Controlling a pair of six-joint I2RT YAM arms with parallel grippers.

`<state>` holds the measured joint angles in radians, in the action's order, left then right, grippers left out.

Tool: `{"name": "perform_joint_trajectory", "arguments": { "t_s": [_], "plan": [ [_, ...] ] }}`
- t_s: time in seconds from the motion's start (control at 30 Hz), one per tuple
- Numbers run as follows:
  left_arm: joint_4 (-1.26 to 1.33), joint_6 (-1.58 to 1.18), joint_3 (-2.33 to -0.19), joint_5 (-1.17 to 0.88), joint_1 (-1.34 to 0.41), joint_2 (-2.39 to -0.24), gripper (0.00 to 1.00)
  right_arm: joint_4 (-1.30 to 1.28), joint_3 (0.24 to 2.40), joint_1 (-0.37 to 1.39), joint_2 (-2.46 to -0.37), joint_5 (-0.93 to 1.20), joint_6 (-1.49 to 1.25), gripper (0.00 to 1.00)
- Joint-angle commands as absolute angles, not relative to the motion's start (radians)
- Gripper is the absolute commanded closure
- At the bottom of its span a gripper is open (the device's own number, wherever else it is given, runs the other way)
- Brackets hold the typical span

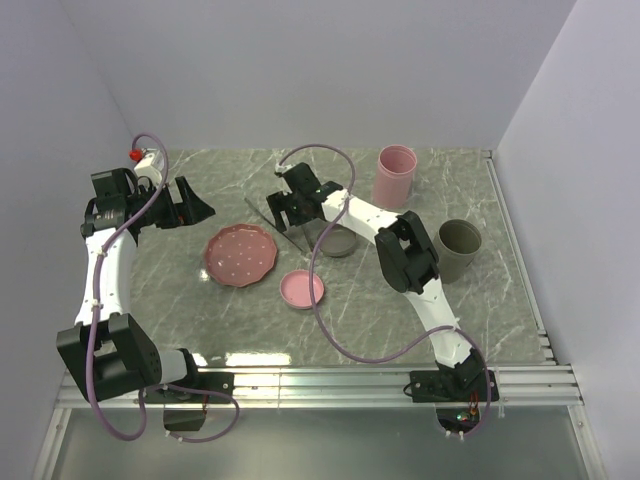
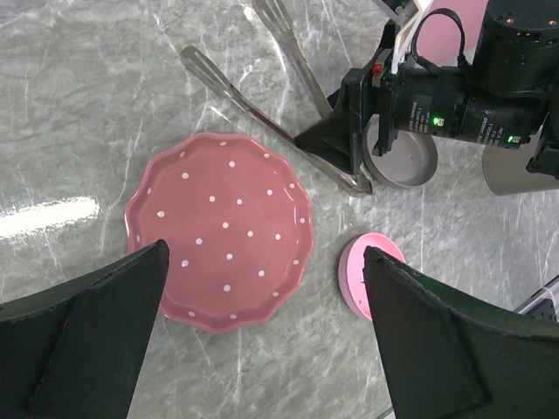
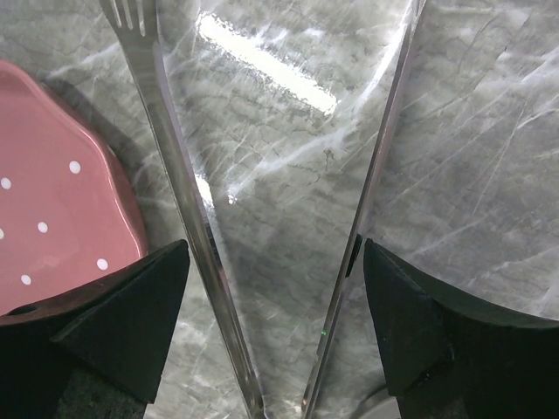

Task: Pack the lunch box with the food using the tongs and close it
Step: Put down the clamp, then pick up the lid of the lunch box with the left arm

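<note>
Closely astride tongs point(image 3: 170, 148), right hand point(image 3: 275, 249).

The round pink plate with white dots point(image 1: 240, 255) lies low on the grey marble counter point(image 1: 200, 310). The way down to it from above is free, and the counter to its left and in front of it is bare. Behind it on the right lie the long silver metal tongs point(image 3: 170, 148). The black right hand point(image 1: 287, 213) stands over them, fingers spread. A small round pink disc point(image 1: 302, 289) lies just right of the plate's near edge. A low grey round dish point(image 1: 340, 242) sits further right.
</note>
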<state>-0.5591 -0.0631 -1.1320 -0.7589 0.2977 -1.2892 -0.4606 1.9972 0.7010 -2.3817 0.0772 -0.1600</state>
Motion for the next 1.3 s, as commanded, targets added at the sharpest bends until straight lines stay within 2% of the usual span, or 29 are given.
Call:
{"name": "perform_joint_trajectory", "arguments": {
  "t_s": [0.0, 0.43, 0.8, 0.93, 1.13, 1.27],
  "plan": [
    [-0.557, -0.043, -1.154, -0.750, 0.301, -1.290, 0.01, -0.436, 2.045, 0.709, -2.396, 0.061, -0.183, 0.12],
    [-0.587, -0.029, -1.186, -0.764, 0.302, -1.298, 0.01, -0.468, 2.057, 0.667, -2.240, 0.087, -0.193, 0.06],
    [-0.618, 0.038, -1.201, -0.822, 0.302, -1.267, 0.01, -0.535, 1.974, 0.577, -1.993, 0.219, -0.129, 0.02],
    [-0.604, 0.095, -1.180, -0.838, 0.292, -1.255, 0.01, -0.594, 1.887, 0.512, -1.898, 0.362, -0.071, 0.01],
    [-0.686, 0.274, -1.250, -0.841, 0.198, -1.313, 0.01, -0.722, 1.793, 0.366, -1.755, 0.526, 0.049, 0.00],
    [-0.615, 0.368, -1.223, -0.833, 0.033, -1.336, 0.02, -0.790, 1.726, 0.243, -1.643, 0.615, 0.094, 0.00]
  ]
}}
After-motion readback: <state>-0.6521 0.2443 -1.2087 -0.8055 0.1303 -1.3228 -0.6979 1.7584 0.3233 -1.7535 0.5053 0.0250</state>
